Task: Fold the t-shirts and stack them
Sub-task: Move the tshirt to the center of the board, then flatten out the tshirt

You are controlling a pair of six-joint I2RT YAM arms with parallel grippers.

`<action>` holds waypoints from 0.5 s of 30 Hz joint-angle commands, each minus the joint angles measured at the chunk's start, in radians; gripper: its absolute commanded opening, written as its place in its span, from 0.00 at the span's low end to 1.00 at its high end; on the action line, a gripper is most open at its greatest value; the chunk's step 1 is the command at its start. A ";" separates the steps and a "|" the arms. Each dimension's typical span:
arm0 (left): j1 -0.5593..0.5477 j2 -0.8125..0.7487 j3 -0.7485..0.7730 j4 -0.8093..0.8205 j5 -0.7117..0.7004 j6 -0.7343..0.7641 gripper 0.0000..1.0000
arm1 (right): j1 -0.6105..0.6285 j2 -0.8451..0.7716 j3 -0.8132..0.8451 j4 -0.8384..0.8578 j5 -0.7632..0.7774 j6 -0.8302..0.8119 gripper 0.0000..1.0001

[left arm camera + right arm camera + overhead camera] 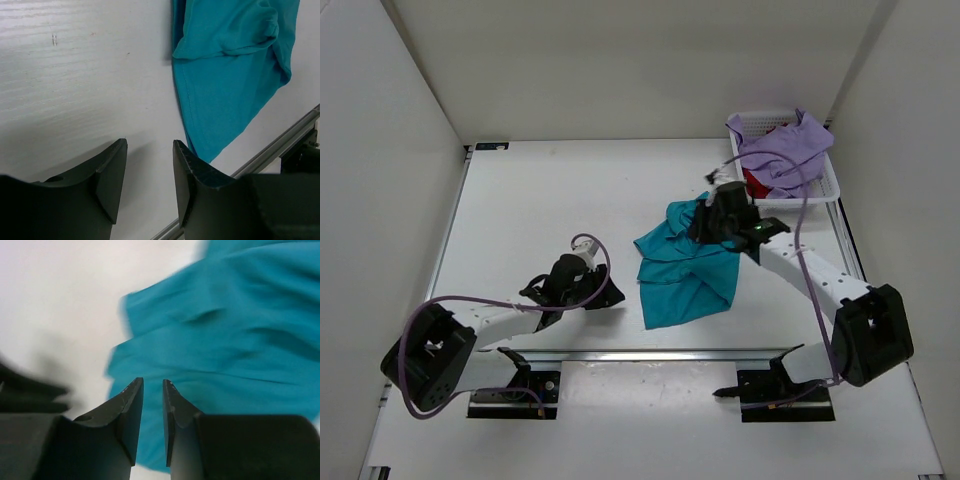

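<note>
White table (570, 190): right arm (800, 265) stretched above teal t-shirt (680, 285).

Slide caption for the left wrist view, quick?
Left gripper open over the table, crumpled teal t-shirt lying just ahead.

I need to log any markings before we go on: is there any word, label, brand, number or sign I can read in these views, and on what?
None can be read in any view.
The teal t-shirt, purple t-shirt, red t-shirt, white basket and table show no print, tag or number.
</note>
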 commanded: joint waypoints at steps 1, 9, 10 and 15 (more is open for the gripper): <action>0.000 -0.021 -0.045 0.032 -0.003 -0.018 0.52 | 0.215 0.041 0.002 0.038 0.007 -0.033 0.20; 0.159 -0.254 -0.126 -0.068 0.000 -0.009 0.51 | 0.449 0.236 0.060 0.051 0.184 -0.005 0.37; 0.181 -0.278 -0.131 -0.077 0.008 -0.003 0.51 | 0.464 0.260 0.075 0.048 0.229 -0.005 0.39; 0.207 -0.305 -0.157 -0.077 0.043 0.000 0.50 | 0.510 0.366 0.167 0.002 0.330 0.001 0.43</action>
